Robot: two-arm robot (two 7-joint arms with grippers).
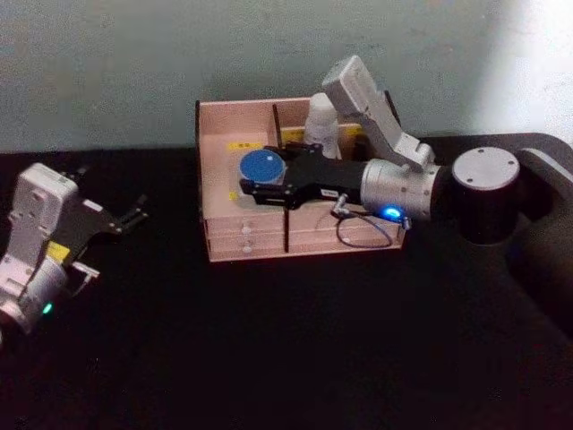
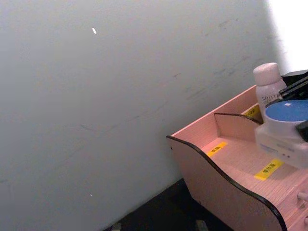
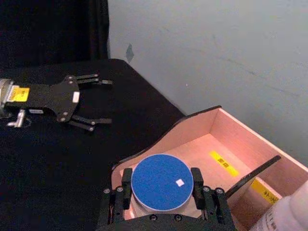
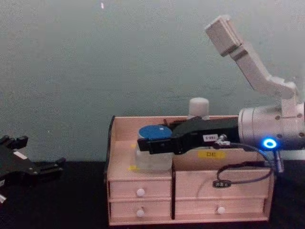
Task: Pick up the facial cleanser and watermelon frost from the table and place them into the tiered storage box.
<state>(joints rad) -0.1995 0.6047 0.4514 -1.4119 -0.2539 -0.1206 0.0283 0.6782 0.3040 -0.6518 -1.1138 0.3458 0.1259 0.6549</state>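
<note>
Two end effectors in head view. Right end effector (image 1: 255, 184) reaches over the storage box (image 1: 219, 134), fingers clamped on both sides of a jar w/ round blue lid (image 1: 262, 167); jar sits over the box's left open compartment, beside the dark divider. White bottle (image 1: 322, 125) stands upright in the back compartment on the far side of the right arm. Left end effector (image 1: 134, 213) is parked over the black bench (image 1: 269, 358), well apart from the box, fingers spread w/ nothing between them.

Left wrist view: box's curved dark-edged side wall (image 2: 226, 178), yellow labels (image 2: 268, 169) on the steps, the bottle (image 2: 269, 86) at the back, blue-lidded jar (image 2: 288, 111) in front of it.

Right wrist view: jar (image 3: 162, 182) held between the right end effector's fingers (image 3: 126, 180), just above the box's front left compartment (image 3: 202, 154). Left end effector (image 3: 91, 102) farther off over the bench, fingers apart.

Chest view: right end effector (image 4: 145, 145) holds the jar (image 4: 153, 150) level w/ the box's lower step (image 4: 143, 183), above the white-knobbed drawers (image 4: 139, 192). Can't tell if jar's base touches the step. Bottle cap (image 4: 198, 107) pokes up behind the arm. Left end effector (image 4: 50, 168) low at the side, open.
</note>
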